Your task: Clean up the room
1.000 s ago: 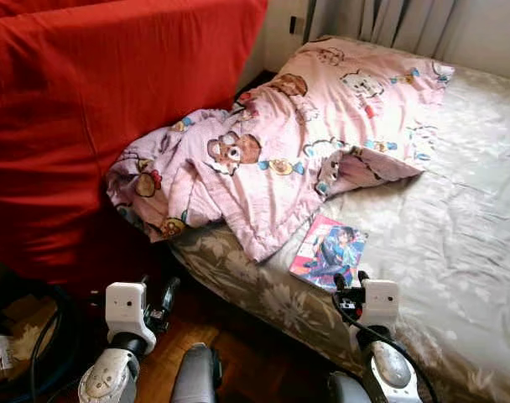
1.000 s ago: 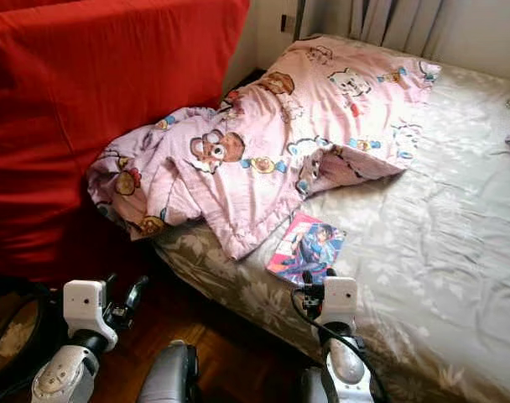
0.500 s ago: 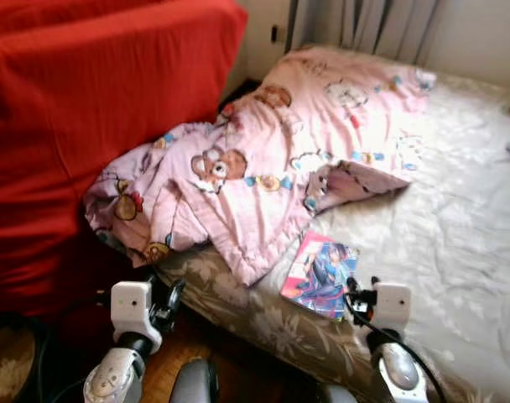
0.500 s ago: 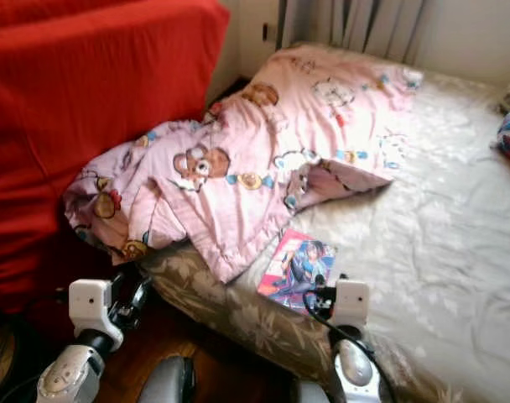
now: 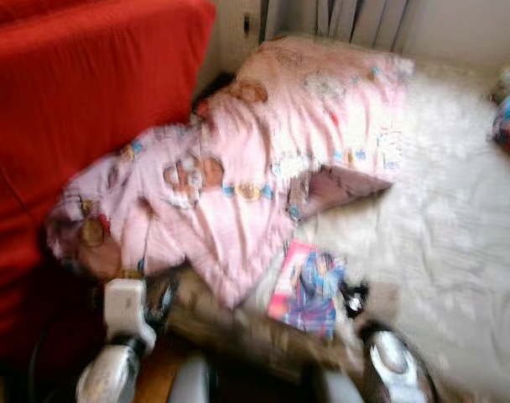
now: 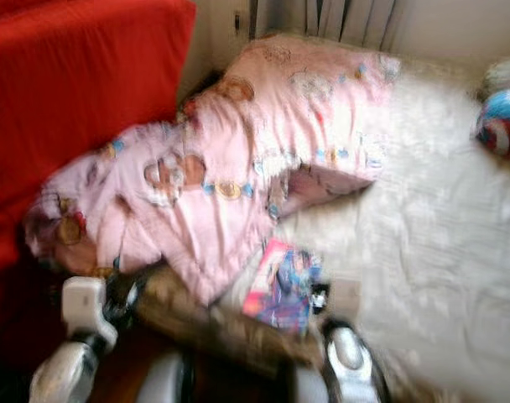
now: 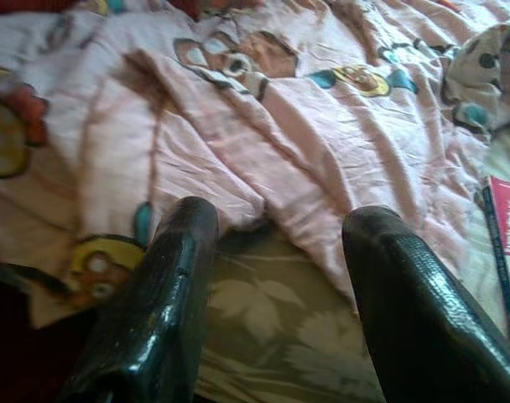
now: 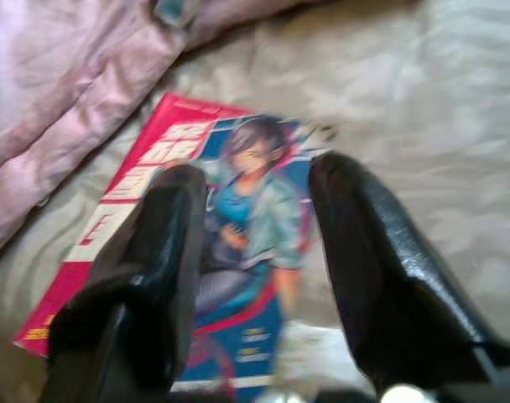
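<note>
A comic book (image 8: 238,218) with a red and blue cover lies flat on the bed near its front edge (image 5: 305,287). My right gripper (image 8: 259,175) hovers open just above it, one finger over each side of the cover, touching nothing. A crumpled pink cartoon-print blanket (image 5: 238,168) is spread from the bed's head toward its near-left corner. My left gripper (image 7: 282,214) is open and empty at that corner, pointing at the blanket's hanging edge (image 7: 263,109). Both eye views are blurred by motion.
The bed's pale floral sheet (image 5: 439,243) stretches to the right. A tall red-covered sofa (image 5: 70,109) stands close on the left. A blue and red ball-like thing (image 6: 500,122) lies at the far right. Curtains (image 5: 356,17) hang behind the bed.
The camera has swung and moved in toward the bed, shifting the scene left and blurring it. My right gripper has closed in over the comic book. A ball-like thing has come into view.
</note>
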